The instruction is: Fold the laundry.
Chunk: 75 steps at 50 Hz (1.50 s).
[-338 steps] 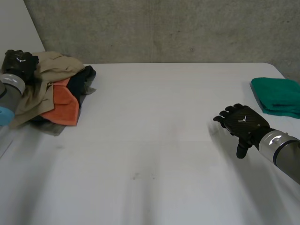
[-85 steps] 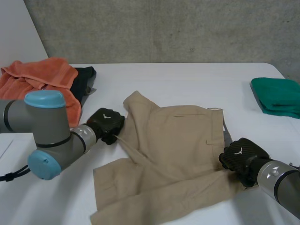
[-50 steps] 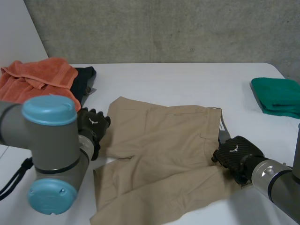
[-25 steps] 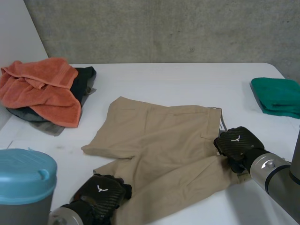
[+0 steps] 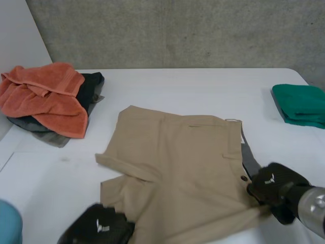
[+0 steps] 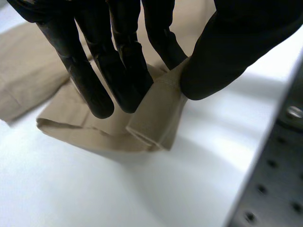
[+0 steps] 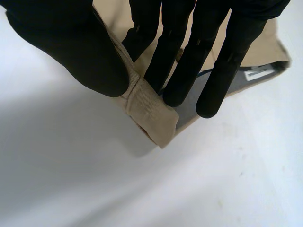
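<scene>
Tan shorts (image 5: 183,162) lie spread in the middle of the white table (image 5: 203,86), between a pile of orange and dark laundry (image 5: 48,99) and a folded green towel (image 5: 299,104). The left hand (image 5: 96,230) pinches the near leg's hem between its straight fingers and thumb. The right hand (image 5: 274,185) pinches the waistband's near corner the same way.

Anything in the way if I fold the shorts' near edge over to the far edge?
Nothing visible. The left hand and right hand pinch the shorts at their near corners; the orange towel and green towel lie clear to either side.
</scene>
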Tool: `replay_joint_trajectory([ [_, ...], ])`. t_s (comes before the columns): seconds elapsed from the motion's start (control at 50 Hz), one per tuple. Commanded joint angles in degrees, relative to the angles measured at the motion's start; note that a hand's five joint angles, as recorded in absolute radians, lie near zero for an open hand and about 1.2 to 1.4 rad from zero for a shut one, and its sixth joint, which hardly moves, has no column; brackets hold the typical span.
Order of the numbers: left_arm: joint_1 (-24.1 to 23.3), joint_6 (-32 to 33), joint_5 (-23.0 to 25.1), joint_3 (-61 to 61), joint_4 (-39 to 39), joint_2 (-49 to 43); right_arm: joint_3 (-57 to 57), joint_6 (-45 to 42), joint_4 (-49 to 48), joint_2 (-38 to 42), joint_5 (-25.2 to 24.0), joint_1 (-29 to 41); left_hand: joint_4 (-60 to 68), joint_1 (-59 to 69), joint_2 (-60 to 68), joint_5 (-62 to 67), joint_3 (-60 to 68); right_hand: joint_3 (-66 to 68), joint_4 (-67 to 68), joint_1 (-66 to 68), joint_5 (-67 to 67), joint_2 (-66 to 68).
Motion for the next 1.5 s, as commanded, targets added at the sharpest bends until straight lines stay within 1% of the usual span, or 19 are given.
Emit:
replay_joint_trajectory([
  [0.02, -0.18, 2.86, -0.29, 3.79, 6.94, -4.36, -1.36, -0.58, -3.76, 0.63, -0.84, -1.77, 11.46, 17.00, 11.56, 12.18, 11.71, 11.75, 11.22, 15.24, 11.01, 12.63],
  [0.16, 9.31, 13.05, -0.38, 13.11, 24.08, -16.40, -9.53, 7.95, -13.25, 10.73, -0.66, 0.95, 11.46, 17.00, 11.56, 12.18, 11.71, 11.75, 11.22, 15.24, 11.01, 12.63],
  [0.3, 12.30, 23.50, -0.73, 29.96, 34.55, -31.15, -19.02, 12.00, -25.12, 18.99, 2.49, 5.35, 11.46, 17.00, 11.56, 12.18, 11.71, 11.75, 11.22, 15.24, 11.01, 12.63],
  [0.4, 16.16, 25.63, -0.20, 41.40, 36.23, -41.89, -26.05, 11.47, -32.24, 27.33, 6.63, 6.05, 11.46, 17.00, 11.56, 12.18, 11.71, 11.75, 11.22, 15.24, 11.01, 12.63],
  [0.58, 19.07, 27.30, 0.06, 61.17, 39.03, -58.40, -41.52, 8.57, -45.25, 44.56, 7.07, 8.43, 11.46, 17.00, 11.56, 12.18, 11.71, 11.75, 11.22, 15.24, 11.01, 12.63],
  [0.7, 19.42, 29.85, -0.02, 65.67, 43.16, -61.32, -46.89, 8.83, -51.58, 50.37, 6.81, 8.52, 11.46, 17.00, 11.56, 12.18, 11.71, 11.75, 11.22, 15.24, 11.01, 12.63],
  [0.74, 19.07, 29.59, 0.24, 65.33, 46.15, -61.68, -48.12, 9.53, -52.29, 51.78, 7.33, 8.60, 5.66, 11.19, 5.76, 6.37, 5.91, -27.99, -28.52, -24.50, -28.73, -27.11],
  [0.76, 18.81, 29.59, 0.41, 64.98, 47.20, -61.76, -48.47, 9.88, -52.29, 52.04, 7.68, 8.69, -23.55, -18.01, -23.44, -22.83, -23.29, -53.87, -54.40, -50.38, -54.61, -52.99],
  [0.78, 18.63, 29.59, 0.68, 64.71, 47.82, -61.76, -48.56, 10.24, -52.20, 52.13, 7.86, 8.69, -44.49, -38.95, -44.39, -43.77, -44.24, -58.25, -58.78, -54.76, -58.99, -57.37],
  [0.8, 18.37, 29.67, 1.20, 63.75, 49.22, -61.68, -48.22, 11.11, -51.68, 51.61, 8.04, 8.69, -55.69, -50.15, -55.59, -54.97, -55.44, -58.25, -58.78, -54.76, -58.99, -57.37],
  [0.84, 18.28, 29.41, 1.56, 62.52, 50.37, -61.50, -47.34, 12.34, -50.63, 50.47, 8.39, 8.95, -58.54, -53.00, -58.44, -57.82, -58.29, -58.25, -58.78, -54.76, -58.99, -57.37],
  [0.98, 17.14, 27.31, 0.33, 52.86, 51.26, -51.32, -39.52, 25.43, -34.03, 35.98, 7.43, 5.45, -58.54, -53.00, -58.44, -57.82, -58.29, -58.25, -58.78, -54.76, -58.99, -57.37],
  [1.04, 17.14, 24.93, 0.06, 46.10, 51.26, -45.61, -35.65, 30.18, -25.06, 29.38, 3.39, 3.51, -58.54, -53.00, -58.44, -57.82, -58.29, -54.83, -55.37, -51.34, -55.57, -53.96],
  [1.12, 16.96, 21.51, 0.24, 38.45, 51.17, -39.36, -30.56, 31.25, -17.32, 27.97, -3.20, 0.44, -58.54, -53.00, -58.44, -57.82, -58.29, -45.73, -46.27, -42.24, -46.47, -44.86],
  [1.18, 16.61, 19.14, 0.41, 33.97, 51.17, -36.64, -27.13, 30.98, -17.22, 28.05, -6.19, -1.50, -58.54, -53.00, -58.44, -57.82, -58.29, -44.88, -45.41, -41.38, -45.62, -44.00],
  [1.3, 15.21, 16.67, 0.33, 30.70, 51.17, -35.49, -24.05, 30.81, -23.98, 30.07, -5.50, -1.85, -58.54, -53.00, -58.44, -57.82, -58.29, -41.87, -42.40, -38.38, -42.61, -40.99],
  [1.38, 14.32, 16.40, 0.24, 30.00, 51.08, -35.66, -23.87, 30.72, -27.94, 32.35, -3.83, -1.94, -58.54, -53.00, -58.44, -57.82, -58.29, -20.07, -20.60, -16.58, -20.81, -19.19],
  [1.4, 14.24, 16.40, 0.24, 29.91, 51.08, -35.57, -23.95, 30.46, -28.90, 32.88, -2.44, -2.12, -58.54, -53.00, -58.44, -57.82, -58.29, 11.43, 10.90, 14.92, 10.69, 12.31],
  [1.5, 14.24, 16.49, 0.24, 29.12, 50.91, -34.87, -22.38, 28.00, -32.85, 31.14, 3.20, -2.73, -58.54, -53.00, -58.44, -57.82, -58.29, 11.75, 11.22, 15.24, 11.01, 12.63],
])
